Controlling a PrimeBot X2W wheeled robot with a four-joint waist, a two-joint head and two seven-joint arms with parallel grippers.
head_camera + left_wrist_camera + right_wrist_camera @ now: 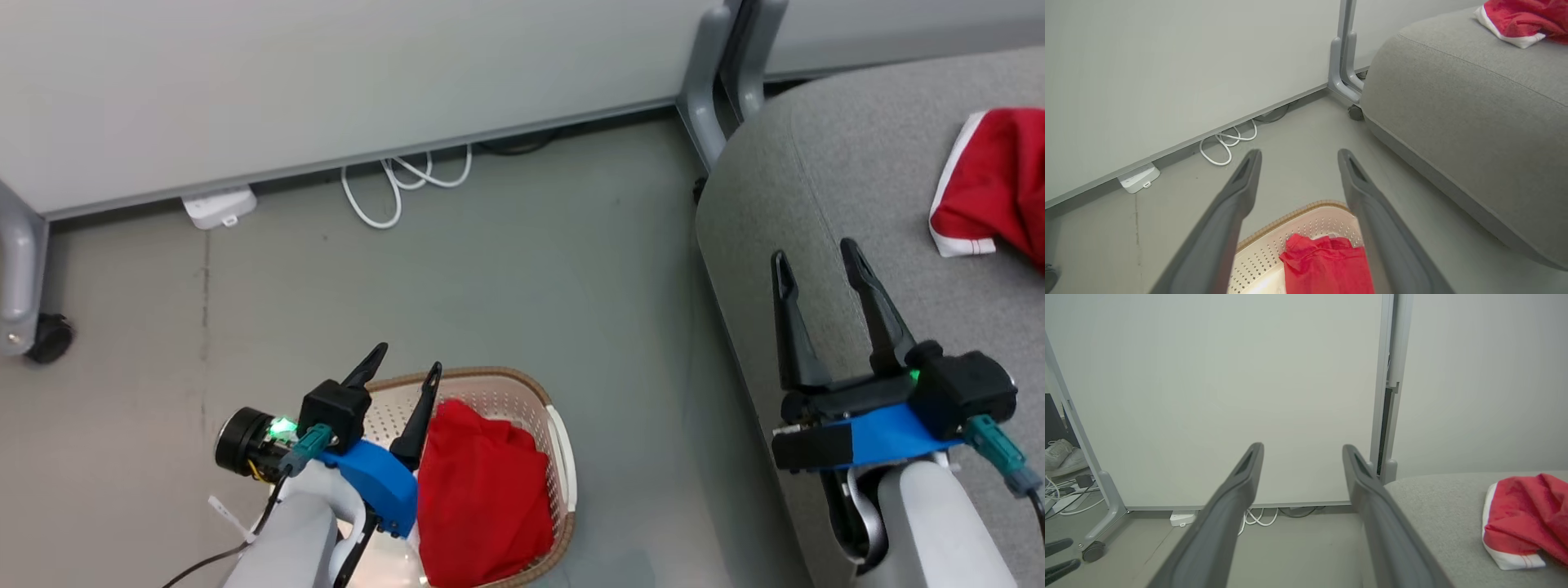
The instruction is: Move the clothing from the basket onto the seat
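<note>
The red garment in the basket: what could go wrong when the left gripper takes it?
The left gripper hangs open over the basket; descending, a finger may hit its rim and shove it. The red garment lies crumpled, so a pinch could slip and drop it on the floor before the seat.

White cable [397,196], power strip [219,206] beside partition [326,82].

We see one red garment [482,498] lying crumpled inside the cream perforated basket [498,394], filling its right half up to the tan rim. A second red garment [996,188], white-trimmed, lies bunched on top of the light-grey seat [824,163], well in from its rounded left edge.
</note>
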